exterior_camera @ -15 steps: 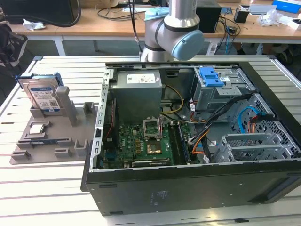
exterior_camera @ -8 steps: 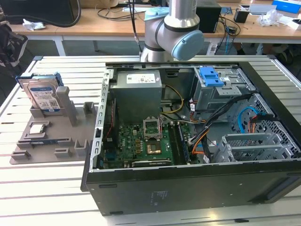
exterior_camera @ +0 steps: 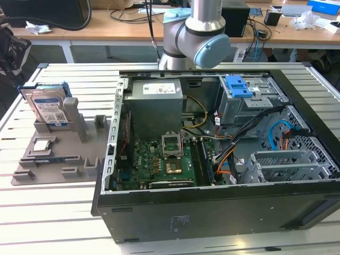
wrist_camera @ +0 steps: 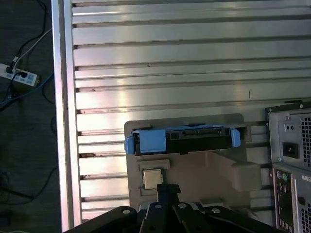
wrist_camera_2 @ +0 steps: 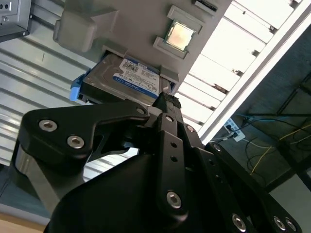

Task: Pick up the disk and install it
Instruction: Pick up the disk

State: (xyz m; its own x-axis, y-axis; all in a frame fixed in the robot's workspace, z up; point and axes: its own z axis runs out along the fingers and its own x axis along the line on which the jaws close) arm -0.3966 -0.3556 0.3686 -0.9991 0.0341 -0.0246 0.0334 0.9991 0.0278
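The disk [exterior_camera: 49, 109] is a silver hard drive with a white-and-blue label in a blue carrier. It stands on edge in a slot of a grey holder [exterior_camera: 58, 159] at the exterior view's left. In the first wrist view the disk [wrist_camera: 194, 140] shows edge-on, and in the second wrist view the disk [wrist_camera_2: 136, 77] shows its label. My black gripper [wrist_camera: 167, 188] hangs above the holder, short of the disk and not touching it. Its jaws look shut with nothing between them. In the second wrist view the gripper [wrist_camera_2: 167, 101] points at the disk's edge.
An open computer case [exterior_camera: 212, 202] lies beside the holder, with a grey power supply [exterior_camera: 155, 101], a motherboard and loose cables inside. A blue bracket [exterior_camera: 238, 85] sits on a grey drive cage. A processor chip [wrist_camera: 152, 178] rests on the holder. The slatted metal table ends close to the left of the holder.
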